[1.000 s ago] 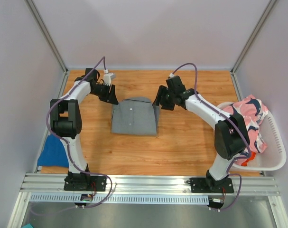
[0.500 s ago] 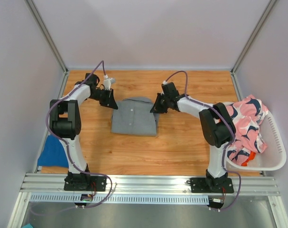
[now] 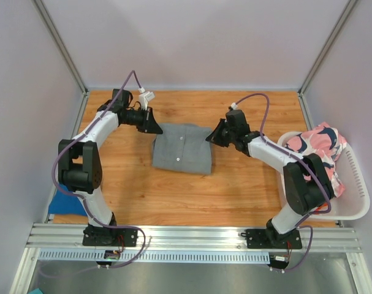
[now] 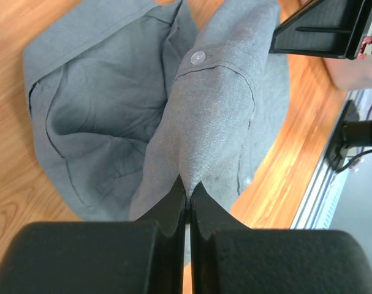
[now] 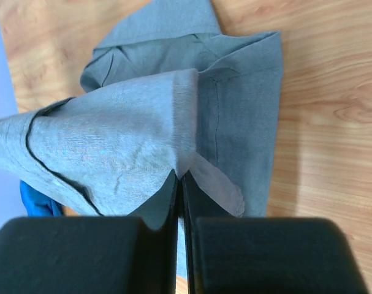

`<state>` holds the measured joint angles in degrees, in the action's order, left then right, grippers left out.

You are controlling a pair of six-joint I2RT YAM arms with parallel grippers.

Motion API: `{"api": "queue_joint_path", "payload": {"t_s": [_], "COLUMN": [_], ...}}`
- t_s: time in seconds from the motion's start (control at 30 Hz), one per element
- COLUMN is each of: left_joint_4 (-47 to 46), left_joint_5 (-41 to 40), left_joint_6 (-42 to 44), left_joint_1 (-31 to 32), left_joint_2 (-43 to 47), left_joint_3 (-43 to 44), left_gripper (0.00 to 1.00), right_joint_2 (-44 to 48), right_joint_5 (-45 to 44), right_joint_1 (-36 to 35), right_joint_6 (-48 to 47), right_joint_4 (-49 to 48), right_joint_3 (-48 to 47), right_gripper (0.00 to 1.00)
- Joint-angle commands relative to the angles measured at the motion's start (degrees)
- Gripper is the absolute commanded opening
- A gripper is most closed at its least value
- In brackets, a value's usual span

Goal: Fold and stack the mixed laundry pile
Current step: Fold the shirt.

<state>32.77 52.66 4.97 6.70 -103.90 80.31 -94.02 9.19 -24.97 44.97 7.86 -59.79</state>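
1. Pinching the grey shirt (image 3: 182, 149) at mid-table, the left gripper (image 3: 153, 125) and right gripper (image 3: 212, 137) each clamp a far corner.
2. Folding looks half done (the pink garment (image 3: 317, 144) sits in the basket (image 3: 357, 196), the blue garment (image 3: 68, 195) on the table's front left corner).

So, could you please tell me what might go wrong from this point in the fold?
1. The left fingers and right fingers each pinch only a small tip of the grey shirt, so a corner may slip out mid-fold.
2. The blue garment sits at the left edge of the table and might slide off.
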Motion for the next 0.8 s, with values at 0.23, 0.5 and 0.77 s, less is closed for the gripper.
{"api": "queue_joint_path", "payload": {"t_s": [0.23,0.5,0.77], "left_joint_4": [-7.9,-4.6,0.6], "left_joint_5": [-2.8,-17.5,-26.5], "left_joint_6": [-11.5,-12.0,-10.9], "left_joint_1": [1.0,0.9,0.9], "left_joint_2": [-8.8,-19.0,-20.0], "left_joint_3": [6.5,15.5,21.0], "left_gripper": [0.0,0.04,0.5], "right_joint_2": [-3.7,-15.3,-19.5], "right_joint_5": [-5.6,-5.1,-6.5], "right_joint_1": [3.5,5.8,6.3], "right_joint_6": [4.2,0.4,-6.0], "right_joint_4": [-5.3,-1.3,8.4], "right_joint_3": [-1.1,-9.7,-20.6], "right_gripper": [0.0,0.06,0.52]}}
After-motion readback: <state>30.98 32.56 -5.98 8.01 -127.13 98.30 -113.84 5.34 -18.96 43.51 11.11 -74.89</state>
